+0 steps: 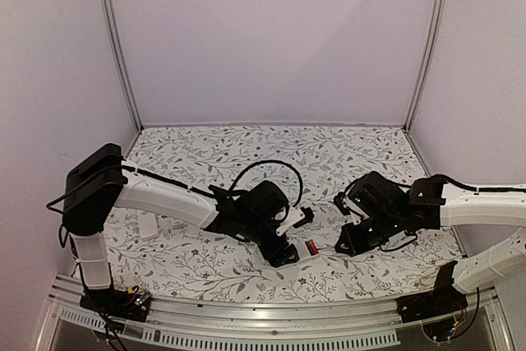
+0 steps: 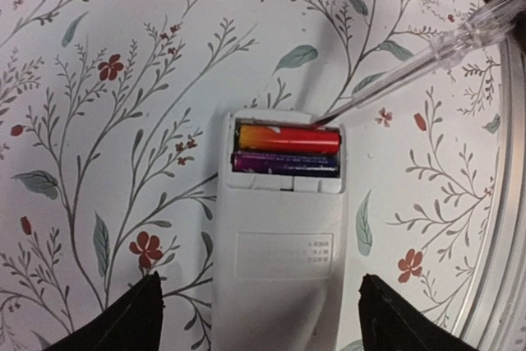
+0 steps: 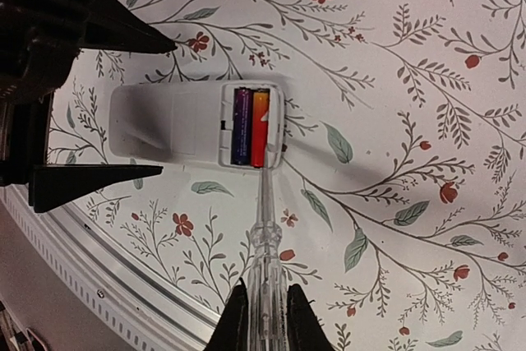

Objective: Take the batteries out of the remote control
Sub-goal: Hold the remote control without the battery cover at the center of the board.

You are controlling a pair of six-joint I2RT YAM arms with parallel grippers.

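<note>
Left wrist view gives the best look, tbh: the white remote (image 2: 283,244) lies back-up on the floral desk (image 2: 99,121) with its battery bay open. Both batteries sit inside the remote, side by side. The red battery (image 2: 288,139), which fades to yellow at one end, is nearest the remote's end edge. The purple battery (image 2: 283,162) is right behind it, toward the remote's middle.

The left fingers (image 2: 131,318) are spread wide, one on each side of the remote's other end. They hold nothing and don't look to be touching it.

The right fingers (image 3: 237,326) are clamped tight on a clear stick tool (image 3: 265,236). The tool reaches in toward the remote, and its tip is right at the bay's rim by one end of the red battery. I can't tell if the tip is on the cell or just the plastic.

From the top camera the left arm hides most of the remote, and only a bit of red peeks out.
</note>
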